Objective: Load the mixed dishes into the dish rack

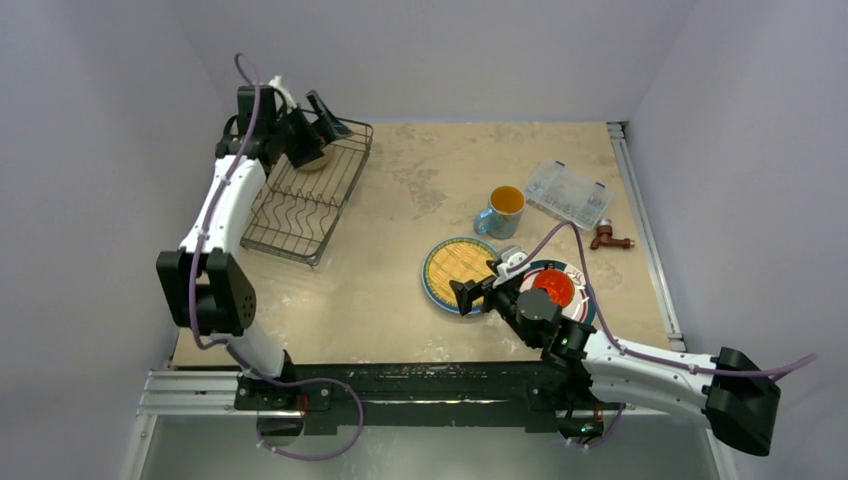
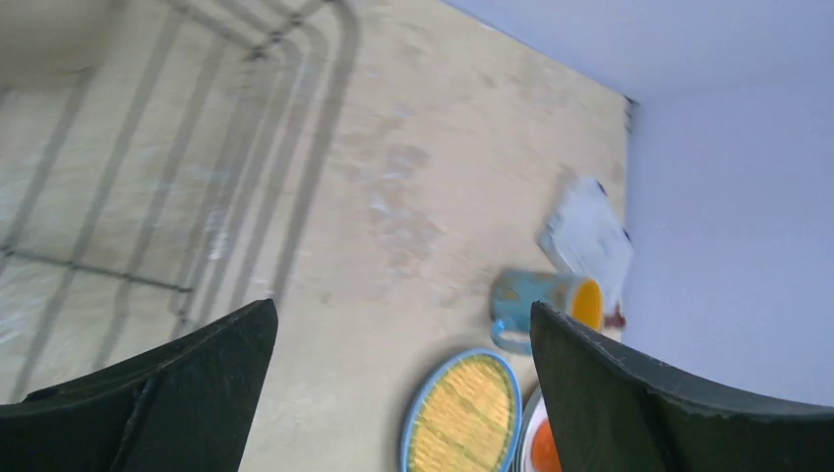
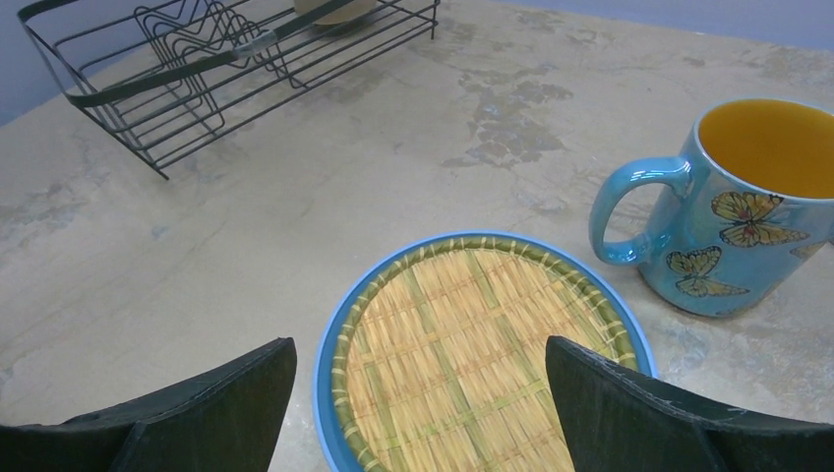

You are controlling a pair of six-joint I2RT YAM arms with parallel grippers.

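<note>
The black wire dish rack stands at the far left. A cream cup lies in its far end and also shows in the right wrist view. My left gripper hangs open and empty just above that end. The yellow woven plate rests in a blue-rimmed plate mid-table. My right gripper is open and empty over its near edge. The blue mug stands upright behind the plate. The orange cup sits on stacked white plates, partly hidden by my right arm.
A clear plastic compartment box lies at the far right, with a small red-brown piece beside it. A metal rail runs along the table's right edge. Walls close in on three sides.
</note>
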